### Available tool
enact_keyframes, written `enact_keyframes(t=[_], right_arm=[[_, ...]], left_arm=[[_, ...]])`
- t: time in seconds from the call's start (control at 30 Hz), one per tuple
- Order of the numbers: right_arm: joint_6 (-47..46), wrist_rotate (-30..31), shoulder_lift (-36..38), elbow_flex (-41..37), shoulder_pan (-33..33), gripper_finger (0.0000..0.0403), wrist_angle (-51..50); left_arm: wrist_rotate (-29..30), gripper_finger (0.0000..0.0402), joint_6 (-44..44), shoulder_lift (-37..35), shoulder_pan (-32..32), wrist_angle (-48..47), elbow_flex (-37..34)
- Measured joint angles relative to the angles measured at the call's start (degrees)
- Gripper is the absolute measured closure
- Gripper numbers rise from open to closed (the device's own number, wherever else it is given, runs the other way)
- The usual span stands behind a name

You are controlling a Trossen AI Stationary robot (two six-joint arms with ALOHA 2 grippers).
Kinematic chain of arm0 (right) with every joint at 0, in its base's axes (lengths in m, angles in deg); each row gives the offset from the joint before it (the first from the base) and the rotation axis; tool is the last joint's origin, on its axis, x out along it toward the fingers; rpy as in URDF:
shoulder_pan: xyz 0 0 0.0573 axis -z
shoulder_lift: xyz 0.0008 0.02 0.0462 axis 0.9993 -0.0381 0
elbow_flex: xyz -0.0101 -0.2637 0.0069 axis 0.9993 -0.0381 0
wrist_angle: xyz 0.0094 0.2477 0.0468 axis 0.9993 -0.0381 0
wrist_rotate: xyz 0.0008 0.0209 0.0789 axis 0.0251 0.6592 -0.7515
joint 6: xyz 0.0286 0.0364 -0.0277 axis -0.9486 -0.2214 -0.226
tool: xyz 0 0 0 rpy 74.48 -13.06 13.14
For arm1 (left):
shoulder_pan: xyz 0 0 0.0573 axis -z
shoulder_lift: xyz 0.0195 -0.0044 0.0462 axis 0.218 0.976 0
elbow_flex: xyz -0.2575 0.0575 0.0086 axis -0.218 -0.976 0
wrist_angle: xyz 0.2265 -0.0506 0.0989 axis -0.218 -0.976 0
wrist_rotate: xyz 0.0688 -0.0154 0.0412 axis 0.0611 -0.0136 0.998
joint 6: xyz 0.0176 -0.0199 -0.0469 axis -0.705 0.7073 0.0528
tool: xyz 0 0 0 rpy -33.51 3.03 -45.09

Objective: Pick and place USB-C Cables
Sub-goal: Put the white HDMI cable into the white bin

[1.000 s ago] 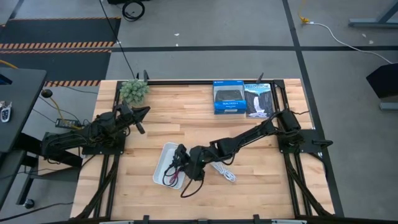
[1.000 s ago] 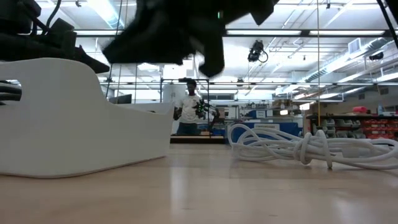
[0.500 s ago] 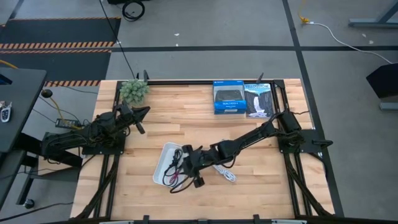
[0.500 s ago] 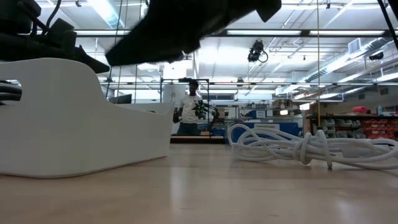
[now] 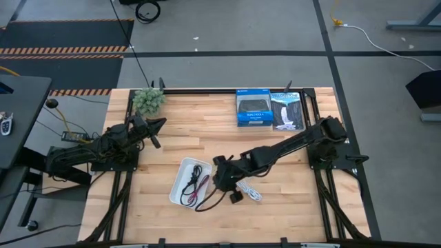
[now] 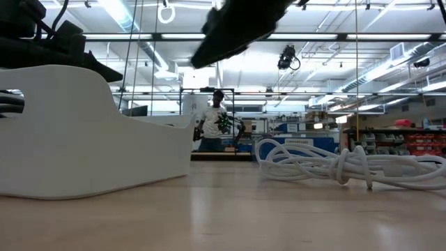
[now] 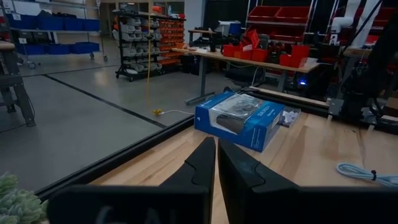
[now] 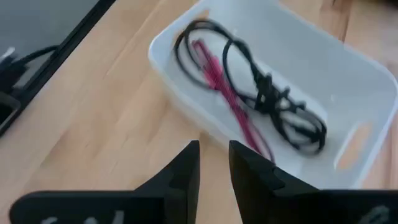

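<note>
Near the front edge of the table, the white cable (image 5: 249, 191) lies loose just right of the tray (image 5: 180, 171), which holds the black cable (image 8: 273, 106) and the red cable (image 8: 219, 84). We judge them light, soft and springy, best pinched at the bundled middle. Since a second ago the right gripper (image 5: 233, 191) has left the tray towards the white cable, empty, jaws narrowly apart; the left gripper (image 7: 216, 163), parked near the back left corner, is pressed together.

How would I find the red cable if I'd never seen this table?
Look at the white tray near the table's front edge, just left of the right gripper. Two thin cables lie tangled inside it. The red cable is the only red one; the black cable loops over it.
</note>
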Motion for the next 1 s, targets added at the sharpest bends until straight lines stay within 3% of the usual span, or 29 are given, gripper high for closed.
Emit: enact_keyframes(t=[0.17,0.37,0.7,1.0], right_arm=[[-1.92,-2.04,2.74,0.04,1.06,0.0296,-11.31],[-5.44,-6.57,2.20,-1.08,2.71,0.0234,-23.16],[-14.17,-5.94,2.35,-10.00,2.78,0.0124,-20.40],[-16.80,-5.53,2.35,-12.20,2.60,0.0114,-17.60]], left_arm=[[0.00,0.0377,0.00,0.00,0.00,0.00,0.00],[0.00,0.0377,0.00,0.00,-0.01,0.00,0.00],[0.00,0.0377,0.00,0.00,0.00,-0.02,0.00],[0.00,0.0377,0.00,0.00,0.00,-0.02,0.00]])
